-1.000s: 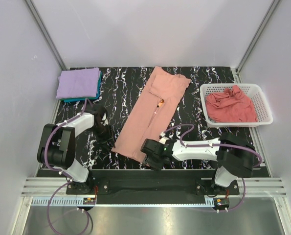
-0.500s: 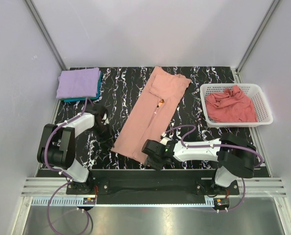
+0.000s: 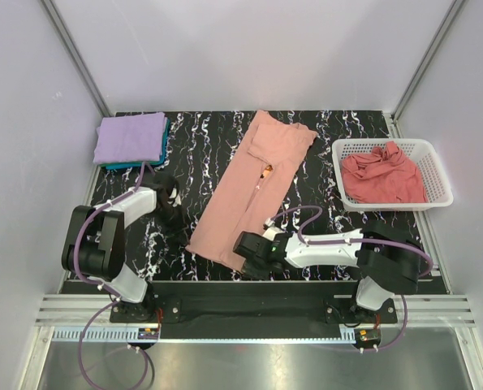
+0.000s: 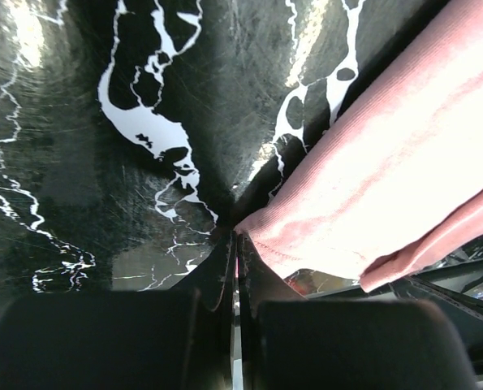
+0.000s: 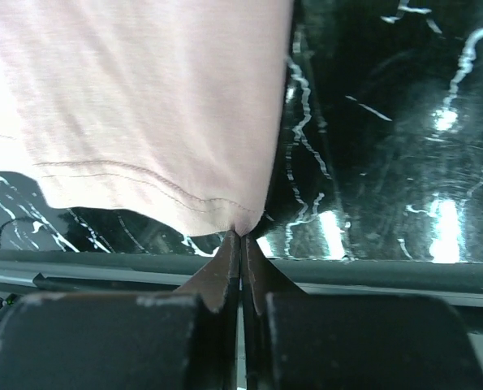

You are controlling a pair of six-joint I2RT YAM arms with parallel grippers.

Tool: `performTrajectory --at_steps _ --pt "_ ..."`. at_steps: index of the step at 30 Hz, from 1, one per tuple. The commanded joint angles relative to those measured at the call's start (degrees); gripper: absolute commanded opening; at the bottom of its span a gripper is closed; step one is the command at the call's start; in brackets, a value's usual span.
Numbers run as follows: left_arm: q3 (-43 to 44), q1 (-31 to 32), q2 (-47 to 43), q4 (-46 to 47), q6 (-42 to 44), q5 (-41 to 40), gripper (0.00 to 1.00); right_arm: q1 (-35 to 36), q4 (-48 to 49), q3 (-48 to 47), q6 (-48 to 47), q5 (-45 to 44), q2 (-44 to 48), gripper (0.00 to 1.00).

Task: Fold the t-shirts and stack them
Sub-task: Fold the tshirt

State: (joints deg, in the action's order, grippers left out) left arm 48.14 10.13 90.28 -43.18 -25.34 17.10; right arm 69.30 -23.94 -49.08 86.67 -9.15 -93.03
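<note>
Salmon-pink t-shirt [image 3: 253,191]: left claw [image 4: 235,244] and right claw [image 5: 241,240] have just pinched shut on its hem corners, so folding can likely begin.

**Top view.** Bright, even, diffuse light from above. The walls [image 3: 249,49] are pale, the table [image 3: 200,138] is sharp throughout, and shadows are faint.

**Left wrist view.** Glare patches lie on the glossy table at upper left. The shirt [image 4: 387,162] is overexposed, nearly white. The left fingers [image 4: 213,280] are dark and out of focus. Straight lines bend toward the edges.

**Right wrist view.** Bright specular spots lie on the table at right. The shirt is washed out at upper left. The right fingers [image 5: 221,280] are black and blurred.
</note>
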Motion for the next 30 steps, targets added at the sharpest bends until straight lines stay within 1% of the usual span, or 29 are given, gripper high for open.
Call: performTrajectory --at_steps 1,6,9,13,17,21,25,30 --pt "1.7 0.2 -1.3 -0.1 -1.0 2.6 0.00 0.5 -1.8 -2.7 -1.6 -2.8 -0.2 0.00" --pt "5.1 -0.1 -0.5 -4.5 -4.8 1.2 0.00 0.6 -5.8 -3.3 -1.6 -4.6 3.8 0.00" --pt "6.4 -0.3 -0.9 -5.2 -6.5 0.7 0.00 0.5 -7.6 -3.7 -2.5 -5.5 5.2 0.00" --pt "9.1 -0.4 -0.3 -5.5 -8.8 2.9 0.00 0.3 -7.4 -4.2 -4.5 -6.4 6.5 0.00" --pt "12.5 -0.4 0.2 -6.0 -11.0 3.6 0.00 -1.4 -9.2 -5.6 -8.1 -7.1 7.2 0.00" --pt "16.5 -0.8 3.6 -7.0 -12.1 2.9 0.00 -6.4 -11.9 -7.4 -11.3 -7.5 8.1 0.00" --pt "20.6 -1.3 7.2 -6.8 -15.1 4.8 0.00 -11.8 -12.1 -7.7 -16.7 -6.0 9.8 0.00" --pt "29.8 -1.2 12.6 -6.9 -18.1 5.1 0.00 -17.7 -13.2 -10.9 -24.7 -4.7 9.9 0.00"
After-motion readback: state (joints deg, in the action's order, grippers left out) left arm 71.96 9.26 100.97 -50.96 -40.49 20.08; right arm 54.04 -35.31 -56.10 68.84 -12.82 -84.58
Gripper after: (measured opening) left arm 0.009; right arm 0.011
